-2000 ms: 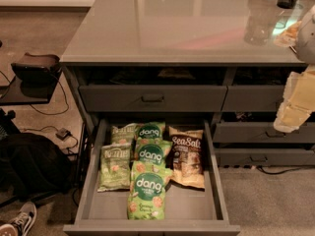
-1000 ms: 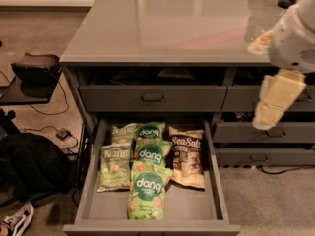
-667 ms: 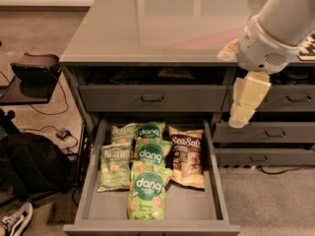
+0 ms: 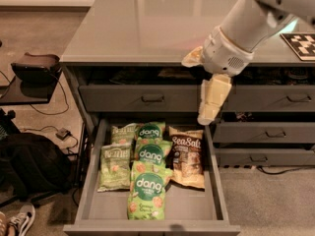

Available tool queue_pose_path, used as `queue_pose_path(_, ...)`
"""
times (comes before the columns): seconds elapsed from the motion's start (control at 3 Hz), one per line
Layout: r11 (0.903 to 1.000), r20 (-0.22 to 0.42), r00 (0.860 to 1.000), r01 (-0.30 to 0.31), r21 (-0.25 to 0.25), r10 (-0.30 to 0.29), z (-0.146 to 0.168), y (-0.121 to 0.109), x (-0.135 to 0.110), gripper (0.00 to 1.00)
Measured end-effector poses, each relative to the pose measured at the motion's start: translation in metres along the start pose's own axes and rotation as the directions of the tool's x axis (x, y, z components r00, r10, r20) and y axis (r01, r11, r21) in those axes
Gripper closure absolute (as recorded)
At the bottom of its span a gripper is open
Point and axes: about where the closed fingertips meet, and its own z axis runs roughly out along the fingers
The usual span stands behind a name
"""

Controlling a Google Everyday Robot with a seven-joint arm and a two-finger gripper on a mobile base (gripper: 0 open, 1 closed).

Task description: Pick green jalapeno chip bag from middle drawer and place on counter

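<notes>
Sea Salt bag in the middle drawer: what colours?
Sea Salt bag: tan and black, white lettering; camera view. The pincer hangs above the middle drawer's back right corner.

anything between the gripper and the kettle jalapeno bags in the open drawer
Sideways, yes: the gripper hangs over the drawer at right rear, and the Sea Salt bag and three dang bags lie between it and the two Kettle bags at left. From above, the front Kettle bag looks uncovered.

This looks like an office or lab snack corner: a glossy counter (image 4: 147,23) tops grey bar-handled drawers (image 4: 152,98) on carpet (image 4: 275,200); a black-and-white marker tag (image 4: 301,44) lies on top; a backpack (image 4: 29,166) and cables (image 4: 62,133) sit beside. The gripper (image 4: 209,114) hangs above the open middle drawer (image 4: 182,208), stocked with snack bags (image 4: 147,186).
</notes>
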Motion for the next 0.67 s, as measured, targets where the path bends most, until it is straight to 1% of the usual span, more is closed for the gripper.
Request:
queue_pose_path(0.33,0.9989,0.047,0.998,-0.045,-0.015,0.046,0.031,-0.011,0.018,0.00)
queue_pose_path(0.67,0.9927,0.043,0.992,-0.120,-0.016,0.121,0.047,-0.023,0.039,0.00)
